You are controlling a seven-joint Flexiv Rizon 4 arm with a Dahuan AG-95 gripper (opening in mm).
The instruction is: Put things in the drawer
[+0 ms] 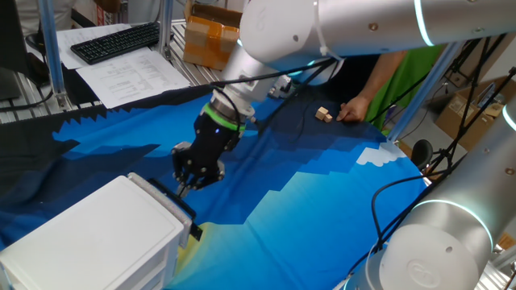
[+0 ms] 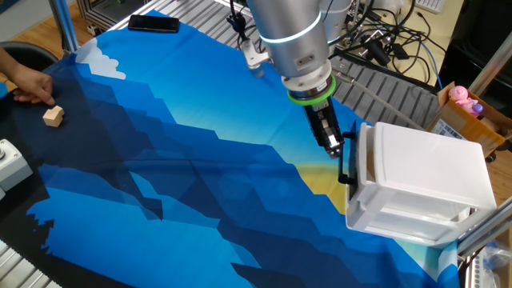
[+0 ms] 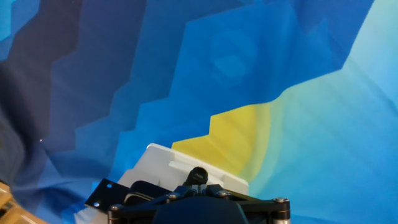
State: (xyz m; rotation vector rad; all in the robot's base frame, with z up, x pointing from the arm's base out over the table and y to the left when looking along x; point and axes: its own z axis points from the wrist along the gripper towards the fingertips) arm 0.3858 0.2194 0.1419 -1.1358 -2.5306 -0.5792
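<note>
My gripper points down at the top front edge of the white cabinet. Its fingers are closed together on a long black handle on the white drawer front. In the other fixed view the gripper touches the black handle at the cabinet's left face. How far the drawer is slid out is unclear. A pale tan wooden cube lies far off on the dark blue cloth; it also shows in the other fixed view.
A person's hand rests beside the cube, seen also in the other fixed view. The end of the black handle sticks out lower on the cabinet. A black phone lies at the cloth's far edge. A second robot arm stands at the near right.
</note>
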